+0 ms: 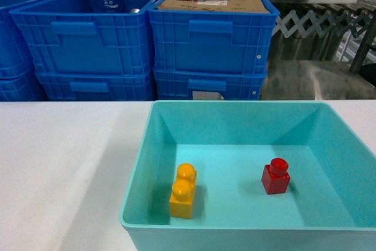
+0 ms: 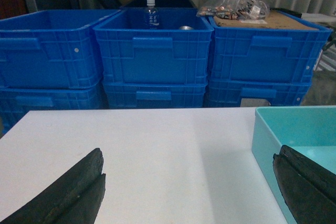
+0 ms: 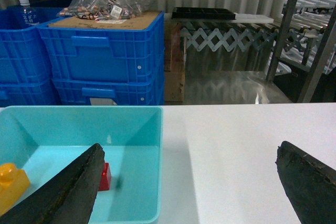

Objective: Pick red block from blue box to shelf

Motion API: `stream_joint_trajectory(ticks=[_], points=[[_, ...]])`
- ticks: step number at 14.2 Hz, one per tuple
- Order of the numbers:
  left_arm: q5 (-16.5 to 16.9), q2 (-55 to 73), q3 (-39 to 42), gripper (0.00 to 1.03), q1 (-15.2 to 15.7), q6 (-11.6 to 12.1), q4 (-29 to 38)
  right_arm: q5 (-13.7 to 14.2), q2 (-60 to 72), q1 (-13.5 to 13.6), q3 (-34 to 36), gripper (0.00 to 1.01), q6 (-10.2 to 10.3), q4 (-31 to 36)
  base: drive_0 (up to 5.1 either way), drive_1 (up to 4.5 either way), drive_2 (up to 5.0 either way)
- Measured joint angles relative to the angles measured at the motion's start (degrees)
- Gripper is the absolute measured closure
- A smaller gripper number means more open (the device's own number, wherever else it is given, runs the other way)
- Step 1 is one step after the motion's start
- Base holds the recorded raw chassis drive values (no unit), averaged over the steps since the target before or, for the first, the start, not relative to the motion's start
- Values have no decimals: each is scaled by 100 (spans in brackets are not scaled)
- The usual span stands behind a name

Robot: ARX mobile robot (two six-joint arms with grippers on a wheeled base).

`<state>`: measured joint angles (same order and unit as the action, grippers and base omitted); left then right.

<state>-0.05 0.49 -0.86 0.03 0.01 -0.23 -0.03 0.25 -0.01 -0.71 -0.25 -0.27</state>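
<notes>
Red block (image 1: 276, 177) sits upright on the floor of the blue box (image 1: 136, 204), right of the box's middle, stud up, well apart from the yellow-orange two-stud brick (image 1: 183, 192) on the left side of the floor. The box is on the white table (image 1: 64, 163), toward its near edge and right of centre. The block is near cubic, so no real long axis; its only direction is the stud, pointing straight up, faces roughly square to the box walls. The yellow brick's long axis runs front to back. Left hand (image 2: 186, 192) is wide open over bare table left of the box, holding nothing. Right hand (image 3: 194, 187) is also wide open and empty, straddling the box's right wall, with the red block just beside its left finger (image 3: 73, 187) in the right wrist view. The shelf (image 3: 315, 56) is probably the steel posts at the far right, only partly seen. Risks, as a judgement: a finger could catch the box rim or wall on the way down and shove the box; glossy plastic and the round stud could slip from a pinch that is too high; a skewed approach could nudge the block away.
</notes>
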Motion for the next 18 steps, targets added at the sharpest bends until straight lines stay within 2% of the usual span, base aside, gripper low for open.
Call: stream_joint_trajectory(ticks=[15,16,17,18], points=[[0,0,0,5,0,0,0,0,0,0,0,3,0,0,0,0,0],[0,0,0,5,0,0,0,-26,15,-2,-9,3,-31,-79,0,0,0],[0,0,0,5,0,0,0,-306,498,22,-240,3,-304,-616,0,0,0],[2,0,0,5,0,0,0,-361,1178,190,-422,3,-433,-382,0,0,0]])
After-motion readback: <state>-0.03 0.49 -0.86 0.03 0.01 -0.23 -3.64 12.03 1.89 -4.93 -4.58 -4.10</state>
